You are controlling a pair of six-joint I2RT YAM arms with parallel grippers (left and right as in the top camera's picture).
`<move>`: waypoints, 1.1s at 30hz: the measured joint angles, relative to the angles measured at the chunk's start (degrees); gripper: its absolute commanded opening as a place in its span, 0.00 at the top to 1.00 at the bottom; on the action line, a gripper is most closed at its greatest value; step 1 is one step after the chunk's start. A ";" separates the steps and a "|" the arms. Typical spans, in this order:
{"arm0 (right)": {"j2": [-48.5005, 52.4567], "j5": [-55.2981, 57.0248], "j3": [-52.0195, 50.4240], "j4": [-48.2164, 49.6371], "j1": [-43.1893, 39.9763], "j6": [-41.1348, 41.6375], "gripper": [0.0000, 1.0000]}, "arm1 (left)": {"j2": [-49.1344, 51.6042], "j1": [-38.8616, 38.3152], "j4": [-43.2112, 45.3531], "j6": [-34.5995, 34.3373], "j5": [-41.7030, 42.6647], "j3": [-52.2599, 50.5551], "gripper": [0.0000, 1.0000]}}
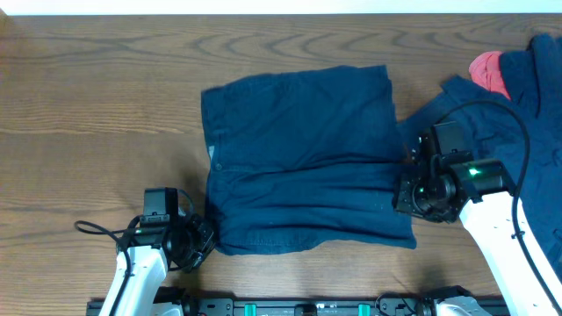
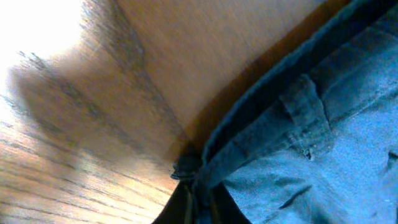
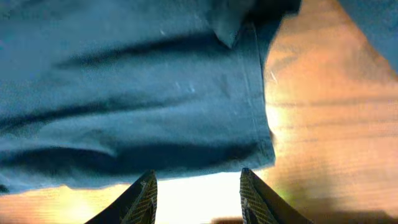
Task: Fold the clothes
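The wooden desk (image 1: 105, 88) carries everything. In its middle lie the navy shorts (image 1: 299, 158), spread flat and wide, with some soft wrinkles across the lower half; they look not yet folded, so I judge the task is near its beginning for this garment. At the far right corner sits a pile (image 1: 536, 79) of other navy clothes, with a pink-red piece (image 1: 489, 72) showing at its left side; they are put aside there, probably to wait for their turn. The right end effector (image 1: 406, 189) is at the right edge of the shorts. Its wrist view shows both fingers (image 3: 144, 198) well apart, with only bright desk between them and the cloth edge just beyond, so it holds nothing. The left end effector (image 1: 200, 239) is at the near left corner of the shorts. In its wrist view the fingers seem pressed together on the very edge of the cloth, near a belt loop (image 2: 305, 115). One corner pinched and the other side approached suggests that the arms prepare to lift one edge and fold it over.
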 measured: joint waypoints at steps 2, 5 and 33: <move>0.00 -0.07 0.00 -2.56 0.00 0.50 0.60 | 0.00 0.00 -0.15 -0.02 0.35 -0.02 0.94; 0.00 -0.37 0.00 -6.73 0.09 2.54 0.59 | 0.00 0.00 -0.33 0.02 0.59 -0.04 0.94; -11.17 -3.93 -32.46 24.02 2.40 44.46 0.59 | 0.00 -0.02 0.37 3.30 0.59 -0.22 0.94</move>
